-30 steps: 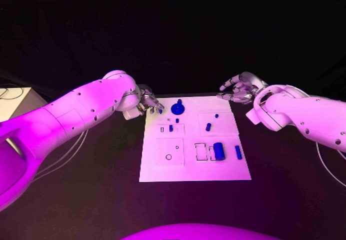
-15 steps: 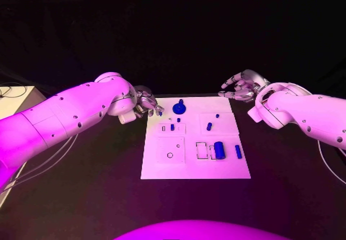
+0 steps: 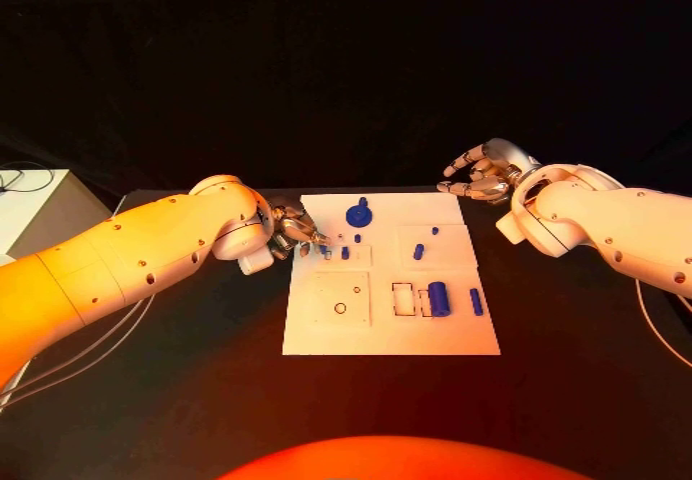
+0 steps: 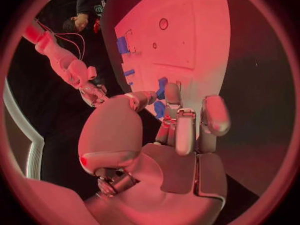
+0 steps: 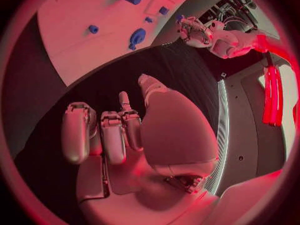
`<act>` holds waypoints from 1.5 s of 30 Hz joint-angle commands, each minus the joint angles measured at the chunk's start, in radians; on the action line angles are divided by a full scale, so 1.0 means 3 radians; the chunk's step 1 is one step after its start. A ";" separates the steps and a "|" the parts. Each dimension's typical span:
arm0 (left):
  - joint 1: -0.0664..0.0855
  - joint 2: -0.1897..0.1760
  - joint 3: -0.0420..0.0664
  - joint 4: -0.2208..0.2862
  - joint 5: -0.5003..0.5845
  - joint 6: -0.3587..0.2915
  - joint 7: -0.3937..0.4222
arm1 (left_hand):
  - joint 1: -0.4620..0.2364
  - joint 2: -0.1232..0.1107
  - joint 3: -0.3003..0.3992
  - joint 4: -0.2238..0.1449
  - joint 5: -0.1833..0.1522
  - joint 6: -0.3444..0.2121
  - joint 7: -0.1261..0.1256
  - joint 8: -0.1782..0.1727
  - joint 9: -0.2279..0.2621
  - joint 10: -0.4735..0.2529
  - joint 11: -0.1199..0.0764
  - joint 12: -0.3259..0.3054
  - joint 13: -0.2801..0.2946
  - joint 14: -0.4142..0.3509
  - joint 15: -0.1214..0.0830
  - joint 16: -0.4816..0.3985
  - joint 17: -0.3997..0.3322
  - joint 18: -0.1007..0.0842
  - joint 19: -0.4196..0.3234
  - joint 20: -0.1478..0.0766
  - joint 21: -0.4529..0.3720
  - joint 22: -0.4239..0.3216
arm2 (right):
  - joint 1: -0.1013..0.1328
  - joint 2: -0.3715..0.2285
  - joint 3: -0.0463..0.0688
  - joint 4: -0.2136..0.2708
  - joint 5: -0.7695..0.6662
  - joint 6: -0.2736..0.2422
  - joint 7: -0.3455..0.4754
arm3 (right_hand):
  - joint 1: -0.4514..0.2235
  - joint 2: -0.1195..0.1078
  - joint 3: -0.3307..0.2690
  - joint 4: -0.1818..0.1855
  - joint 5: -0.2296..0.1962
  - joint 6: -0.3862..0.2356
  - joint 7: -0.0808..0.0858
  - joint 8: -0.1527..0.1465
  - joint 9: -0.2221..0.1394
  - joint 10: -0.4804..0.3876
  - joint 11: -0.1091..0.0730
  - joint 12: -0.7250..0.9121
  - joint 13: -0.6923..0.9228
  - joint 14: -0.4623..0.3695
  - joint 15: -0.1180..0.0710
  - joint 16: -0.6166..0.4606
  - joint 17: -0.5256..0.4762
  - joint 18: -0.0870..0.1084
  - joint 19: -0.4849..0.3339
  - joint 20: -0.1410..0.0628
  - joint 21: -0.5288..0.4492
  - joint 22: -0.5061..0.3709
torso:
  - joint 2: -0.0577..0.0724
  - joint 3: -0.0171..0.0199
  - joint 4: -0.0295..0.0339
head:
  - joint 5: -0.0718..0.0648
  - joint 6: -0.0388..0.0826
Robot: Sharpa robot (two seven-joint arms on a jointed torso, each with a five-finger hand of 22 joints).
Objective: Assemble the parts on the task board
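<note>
While I watch from the head camera, I see the left hand (image 3: 296, 232) at the white board's (image 3: 447, 335) left edge, fingers curled; whether they pinch anything I cannot tell. From the left wrist camera, its fingertips (image 4: 172, 92) sit by two blue parts (image 4: 161, 87). From the right wrist camera, the right hand (image 5: 125, 135) hovers off the board, fingers loosely spread, holding nothing.

The black table (image 3: 173, 380) carries the white task board (image 3: 389, 335).
</note>
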 commanded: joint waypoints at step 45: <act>-0.0101 0.0211 -0.0056 -0.0311 -0.0211 -0.0048 0.0314 | 0.0001 0.0145 0.0733 -0.0760 -0.0149 -0.0080 -0.0005 -0.0043 -0.0031 -0.0085 0.0014 -0.0002 -0.0032 0.0156 -0.0002 -0.0049 0.0287 -0.0027 -0.0059 0.0004 -0.0054 -0.0068 | -0.0013 -0.0009 0.0001 0.0016 0.0005 0.0049 0.0030 | -0.0034 -0.0001 0.0039 -0.0001 0.0019 -0.0011 -0.0003 0.0015 -0.0004 0.0019 0.0008 0.0017 0.0554 0.0309 0.0016 -0.0023 0.0716 -0.0021 0.0144 0.0009 -0.0014 0.0224 | 0.0034 0.0009 0.0007 | -0.0037 -0.0007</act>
